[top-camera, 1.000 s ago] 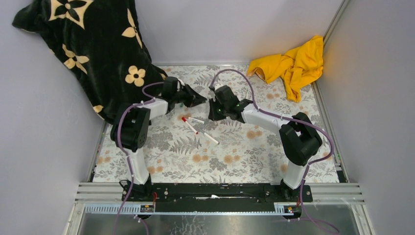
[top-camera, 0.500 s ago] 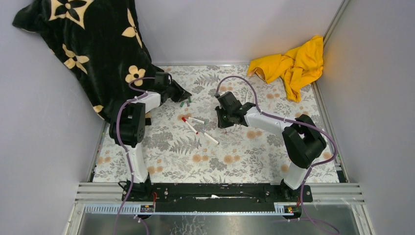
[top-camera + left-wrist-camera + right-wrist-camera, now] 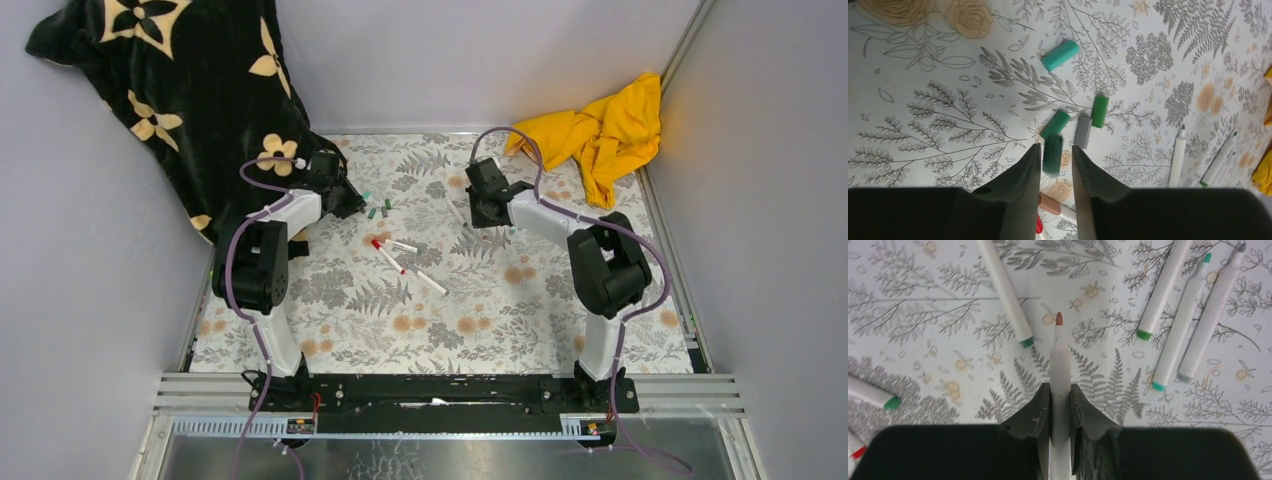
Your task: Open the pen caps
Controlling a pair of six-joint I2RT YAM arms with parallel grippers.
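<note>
Toward the middle of the tabletop [image 3: 330, 330], beyond the arm bases at its near edge, a few white pens are lying loose. One of them, the red-ended pen [image 3: 392, 260], is wearing a red cap [image 3: 377, 243] on the end that is pointing toward the far-left corner.

Farther on, toward the far-left corner, five loose caps are close together, four lying on the tabletop and the dark green one dropping from the left fingers:
- a dark green cap [image 3: 1052, 154];
- a green cap [image 3: 1055, 124] just beyond it;
- a grey cap [image 3: 1082, 132];
- a second green cap [image 3: 1099, 111] beside the grey one;
- a teal cap [image 3: 1060, 55], lying apart from the rest.

The left hand [image 3: 1055, 148] is hanging over this cluster, released, with its fingers slightly parted. The dark green cap is showing, blurred, in the gap between the fingertips and is narrower than that gap. Whether either finger is touching it cannot be told.

Toward the far edge, right of centre, the right hand [image 3: 1060, 386] is grasping the barrel of a white pen [image 3: 1060, 360], and the pen's brown tip [image 3: 1059, 318] is standing bare. Beside it, a neighbouring pen [image 3: 1180, 325] is lying on the tabletop and showing a bare teal tip.

At the far-left corner a black flowered blanket [image 3: 180, 90] is draping down onto the tabletop. At the far-right corner a yellow cloth [image 3: 600, 125] is lying crumpled.
</note>
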